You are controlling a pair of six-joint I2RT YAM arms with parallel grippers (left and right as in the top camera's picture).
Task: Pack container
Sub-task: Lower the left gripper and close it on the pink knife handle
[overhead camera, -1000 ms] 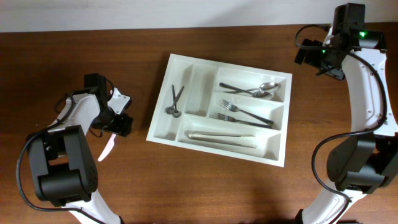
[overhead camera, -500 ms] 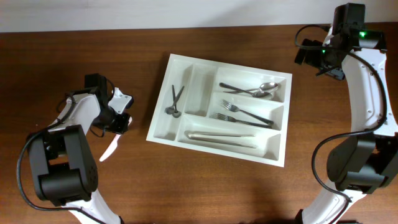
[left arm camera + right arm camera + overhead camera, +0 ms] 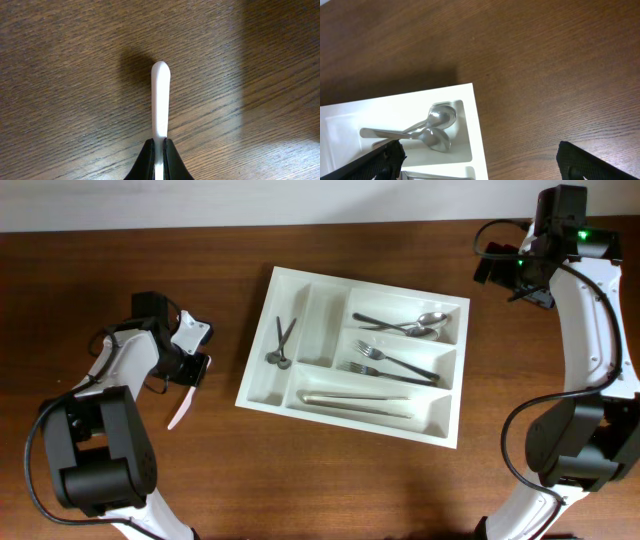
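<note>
Overhead straight down over table (image 3: 330, 490); wrist views close, right one sharing container (image 3: 476, 135) corner.

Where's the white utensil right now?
In the overhead view, on the left side, the white utensil is pinched at one end by the left tool. It is left of the container, outside it.

A dark brown wooden table (image 3: 330, 490) with fine grain is seen spread beneath and ahead of the jaws of the left gripper (image 3: 159, 145), a darker band of shade (image 3: 280, 75) is cast over the wood to their right, and a pale strip (image 3: 250, 202) is shown beyond the table's far edge.
</note>
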